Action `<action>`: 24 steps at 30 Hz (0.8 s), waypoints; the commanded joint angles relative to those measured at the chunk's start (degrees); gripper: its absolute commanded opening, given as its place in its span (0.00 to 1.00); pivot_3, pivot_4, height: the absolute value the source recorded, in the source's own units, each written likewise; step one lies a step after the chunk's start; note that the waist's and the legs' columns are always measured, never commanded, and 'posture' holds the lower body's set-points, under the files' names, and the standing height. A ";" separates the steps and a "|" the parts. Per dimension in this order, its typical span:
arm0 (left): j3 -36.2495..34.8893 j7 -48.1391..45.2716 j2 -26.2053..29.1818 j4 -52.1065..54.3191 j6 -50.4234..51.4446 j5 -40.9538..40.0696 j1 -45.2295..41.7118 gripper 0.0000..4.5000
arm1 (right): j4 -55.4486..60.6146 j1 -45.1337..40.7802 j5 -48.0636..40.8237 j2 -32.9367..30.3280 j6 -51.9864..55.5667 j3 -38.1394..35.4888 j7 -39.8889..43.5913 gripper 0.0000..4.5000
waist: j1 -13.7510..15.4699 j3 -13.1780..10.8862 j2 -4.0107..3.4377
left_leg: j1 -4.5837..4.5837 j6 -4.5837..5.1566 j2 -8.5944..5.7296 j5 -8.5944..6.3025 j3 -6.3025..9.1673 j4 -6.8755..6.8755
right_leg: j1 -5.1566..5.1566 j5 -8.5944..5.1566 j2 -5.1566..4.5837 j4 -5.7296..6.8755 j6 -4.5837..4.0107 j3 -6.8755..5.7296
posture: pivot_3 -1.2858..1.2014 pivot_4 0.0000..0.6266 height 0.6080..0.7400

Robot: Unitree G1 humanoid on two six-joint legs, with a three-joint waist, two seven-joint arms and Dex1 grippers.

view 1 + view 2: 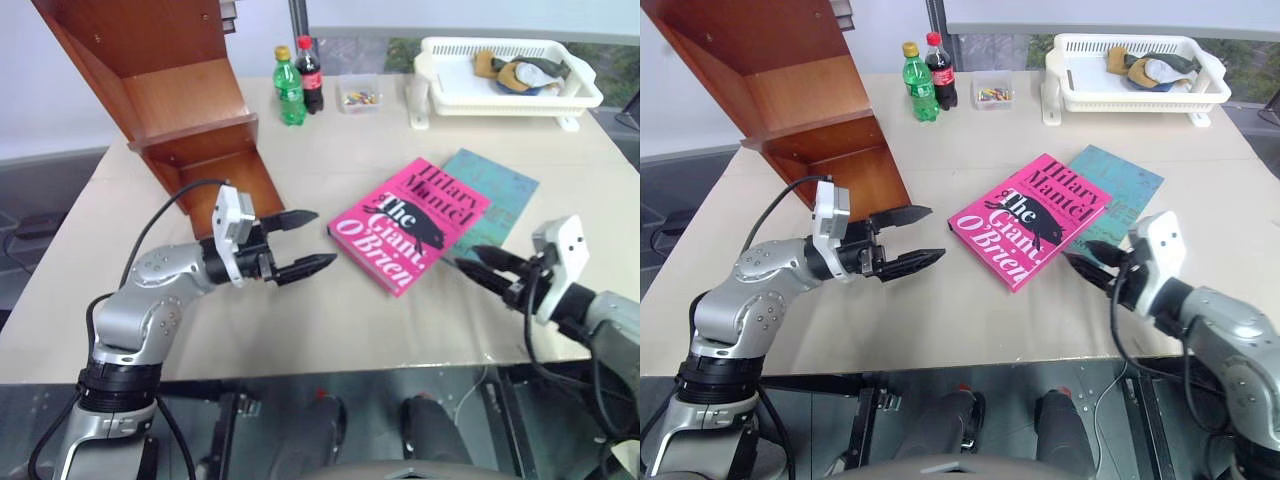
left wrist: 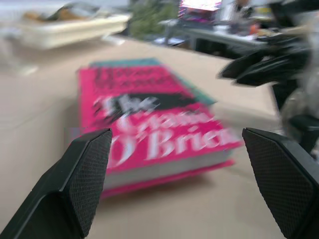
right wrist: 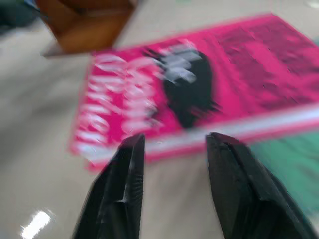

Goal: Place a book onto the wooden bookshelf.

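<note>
The pink book [image 1: 408, 225] lies flat in the middle of the table, partly on top of a thinner teal book [image 1: 497, 192]. The wooden bookshelf [image 1: 170, 90] stands tilted at the back left. My left gripper [image 1: 322, 238] is open, pointing level at the book's left corner from a short gap away; the left wrist view has the book [image 2: 149, 129] ahead between the wide fingers [image 2: 84, 169]. My right gripper [image 1: 470, 258] hovers by the book's near right edge. Its fingers [image 3: 127, 164] stand a little apart, nothing between them, and the book [image 3: 199, 94] is just beyond.
At the back of the table stand a green bottle [image 1: 290, 88], a cola bottle [image 1: 310, 73] and a small clear box [image 1: 358, 96]. A white basket [image 1: 440, 60] with cloths sits at the back right. The table's front edge [image 1: 300, 372] runs close below both grippers.
</note>
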State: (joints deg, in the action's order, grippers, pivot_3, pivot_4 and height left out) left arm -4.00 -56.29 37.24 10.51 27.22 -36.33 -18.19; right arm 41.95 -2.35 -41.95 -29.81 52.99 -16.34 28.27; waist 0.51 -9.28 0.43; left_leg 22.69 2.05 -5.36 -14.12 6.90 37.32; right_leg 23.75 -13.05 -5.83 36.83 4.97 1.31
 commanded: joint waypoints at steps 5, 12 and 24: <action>-2.90 11.29 -0.12 -3.77 14.97 -2.19 -6.93 1.00 | 7.23 4.15 0.99 -0.77 -5.44 1.66 -1.50 0.66 | 0.43 -0.01 0.03 | 0.04 -0.06 -0.07 0.03 0.16 0.02 | -0.01 0.00 -0.03 0.00 0.00 -0.12 | 0.52 0.24 1.00; 1.63 5.81 -1.31 -23.81 27.75 -2.70 -24.20 1.00 | 14.30 11.85 6.21 -6.30 -8.59 2.83 -1.81 0.99 | 0.33 -0.02 0.08 | 0.02 -0.06 -0.13 0.04 0.19 0.03 | -0.02 -0.01 0.02 0.08 0.02 -0.18 | 0.52 0.24 1.00; 11.06 -12.92 -13.08 -75.07 17.92 13.91 -52.29 1.00 | 18.05 15.78 7.58 -7.36 -14.59 4.61 -8.93 0.99 | -0.91 -0.15 0.35 | 0.07 -0.06 -0.35 0.05 0.18 0.13 | -0.04 -0.02 -0.04 0.10 0.05 -0.18 | 0.52 0.24 1.00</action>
State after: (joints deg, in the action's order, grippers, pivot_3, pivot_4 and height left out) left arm 7.37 -67.23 23.98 -62.64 46.99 -23.58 -68.72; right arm 57.66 13.21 -34.09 -36.94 40.37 -11.19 20.23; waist -0.40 -9.43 0.77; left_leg 22.78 1.99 -5.70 -14.07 7.08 37.46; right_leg 23.70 -13.08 -5.88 36.90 5.04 1.12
